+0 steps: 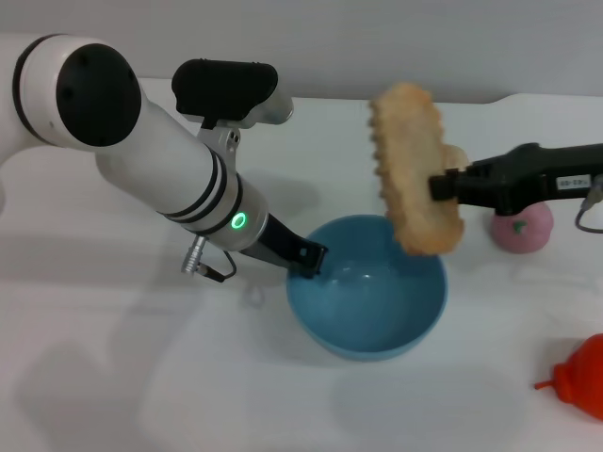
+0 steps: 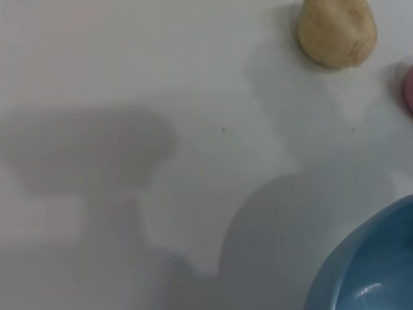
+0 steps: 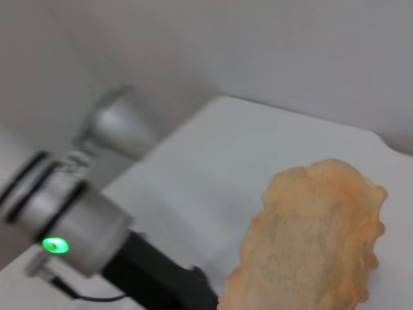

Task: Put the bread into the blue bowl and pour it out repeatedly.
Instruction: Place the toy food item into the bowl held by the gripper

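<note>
Head view shows me the right end effector (image 1: 435, 185) reaching in from the right side and clenched on the bread (image 1: 415, 169), about at the middle of its length. The bread hangs in the air, standing nearly upright with a small tilt, its plain tan side toward the camera and the ridged edge along its left. Its lower end is just above the right part of the rim of the blue bowl (image 1: 367, 287), which sits on the white surface (image 1: 141, 377) below and to the left of this end effector. The left end effector (image 1: 309, 256) is at the left rim of the bowl and it seems to grip the rim, with one dark finger inside the bowl. Behind the right end effector I see a small round tan ball (image 1: 454, 155), partly hidden by the bread, and just under the black arm lies a pink ball (image 1: 521, 228). A red object (image 1: 579, 377) lies far below it, at the corner. In the right wrist view the bread (image 3: 310, 245) fills the near part, and the left arm with its green light (image 3: 55, 245) is beyond it.
</note>
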Action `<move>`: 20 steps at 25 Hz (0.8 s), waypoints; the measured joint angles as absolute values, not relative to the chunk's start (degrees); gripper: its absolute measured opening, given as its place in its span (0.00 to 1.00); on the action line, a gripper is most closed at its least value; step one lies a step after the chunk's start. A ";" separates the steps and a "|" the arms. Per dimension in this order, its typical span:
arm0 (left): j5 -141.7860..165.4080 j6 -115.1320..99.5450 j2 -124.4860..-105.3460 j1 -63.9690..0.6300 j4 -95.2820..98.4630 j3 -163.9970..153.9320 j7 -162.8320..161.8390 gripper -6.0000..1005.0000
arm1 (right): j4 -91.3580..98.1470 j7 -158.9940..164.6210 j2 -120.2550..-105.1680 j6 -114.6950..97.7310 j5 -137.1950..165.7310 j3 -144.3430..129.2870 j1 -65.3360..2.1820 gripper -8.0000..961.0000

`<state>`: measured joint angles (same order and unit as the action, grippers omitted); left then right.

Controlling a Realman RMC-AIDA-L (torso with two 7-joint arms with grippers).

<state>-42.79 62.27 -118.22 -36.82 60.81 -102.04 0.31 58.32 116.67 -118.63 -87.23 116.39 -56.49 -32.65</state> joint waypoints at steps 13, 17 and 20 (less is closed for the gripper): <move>-49.09 61.26 -118.23 -37.01 61.30 -102.38 2.87 0.00 | 56.12 109.18 -118.76 -78.96 116.19 -73.03 -31.98 0.16; -49.47 61.26 -118.10 -37.01 61.27 -102.31 3.05 0.00 | 56.80 109.22 -118.78 -78.25 116.22 -73.12 -31.17 0.17; -49.46 61.24 -118.06 -37.00 61.08 -102.32 3.11 0.00 | 57.46 109.31 -118.77 -78.29 116.11 -72.80 -30.72 0.30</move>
